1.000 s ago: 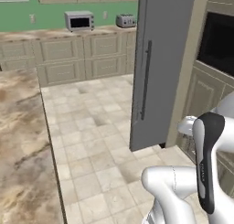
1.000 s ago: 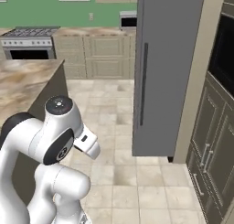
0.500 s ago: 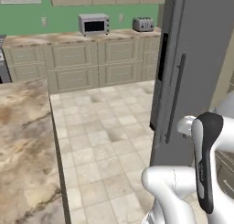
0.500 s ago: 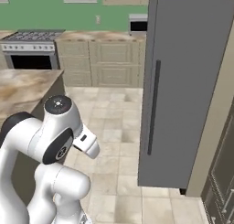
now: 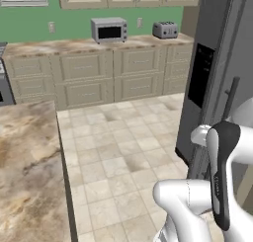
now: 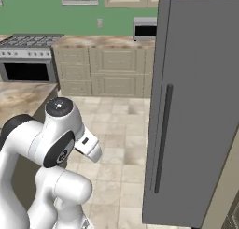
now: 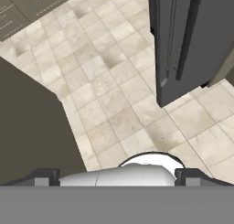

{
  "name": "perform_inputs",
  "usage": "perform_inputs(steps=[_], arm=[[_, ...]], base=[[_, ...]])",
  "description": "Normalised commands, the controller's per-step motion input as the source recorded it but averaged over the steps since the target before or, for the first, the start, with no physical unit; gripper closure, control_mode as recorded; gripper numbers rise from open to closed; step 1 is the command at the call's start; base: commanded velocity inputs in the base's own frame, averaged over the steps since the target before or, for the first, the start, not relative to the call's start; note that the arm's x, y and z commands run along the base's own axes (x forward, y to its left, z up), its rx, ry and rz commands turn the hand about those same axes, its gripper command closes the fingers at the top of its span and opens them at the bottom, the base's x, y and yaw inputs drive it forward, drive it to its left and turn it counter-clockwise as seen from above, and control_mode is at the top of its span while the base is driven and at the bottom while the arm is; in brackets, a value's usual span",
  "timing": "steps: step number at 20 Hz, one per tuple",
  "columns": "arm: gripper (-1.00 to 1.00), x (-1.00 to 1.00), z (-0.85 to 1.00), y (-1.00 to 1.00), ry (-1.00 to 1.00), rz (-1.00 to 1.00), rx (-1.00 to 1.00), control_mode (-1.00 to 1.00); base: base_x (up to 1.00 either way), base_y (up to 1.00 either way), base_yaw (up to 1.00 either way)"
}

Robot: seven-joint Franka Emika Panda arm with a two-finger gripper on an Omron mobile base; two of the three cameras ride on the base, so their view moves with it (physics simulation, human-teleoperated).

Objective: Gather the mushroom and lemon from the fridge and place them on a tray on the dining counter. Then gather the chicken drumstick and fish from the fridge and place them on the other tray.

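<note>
Ahead of our claw [image 7: 116,173] and off to its upper right in the hand view, the grey fridge [image 7: 183,40] is standing with its near door open, its long dark handle [image 7: 188,33] running down the front. We are holding the claw spread as wide as it goes, its two dark tips sitting far apart at the bottom of that view, and we are gripping nothing. Directly beyond the tips we are looking at bare tiled floor [image 7: 114,95], with the dark side of the dining counter [image 7: 32,127] off to the claw's left.

From the right base view, we are keeping the arm folded close to the base, well short of the fridge [image 6: 196,106], whose handle [image 6: 162,137] is facing us. From the left base view, the marble counter top [image 5: 29,172] is lying to our left and the fridge [image 5: 217,73] to our right.

We are judging the task as barely begun. The mushroom, lemon, drumstick and fish are presumably sitting inside the fridge, so we cannot tell their places. No tray is visible to us either. Everything is still to do: fetching and placing all four items.
</note>
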Motion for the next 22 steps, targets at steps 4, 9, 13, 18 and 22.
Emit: perform_inputs(steps=[4,9,13,18,22], arm=[[-1.0,0.0,0.0,0.0,0.0,0.0,0.0,1.0],[-1.0,0.0,0.0,0.0,0.0,0.0,0.0,1.0],[-1.0,0.0,0.0,0.0,0.0,0.0,0.0,1.0],[-1.0,0.0,0.0,0.0,0.0,0.0,0.0,1.0],[-1.0,0.0,0.0,0.0,0.0,0.0,0.0,1.0]], base=[[0.75,0.19,0.0],[0.71,0.29,-0.09],[0.59,0.22,-0.27],[0.61,0.16,-0.34],[0.63,0.15,-0.39]])
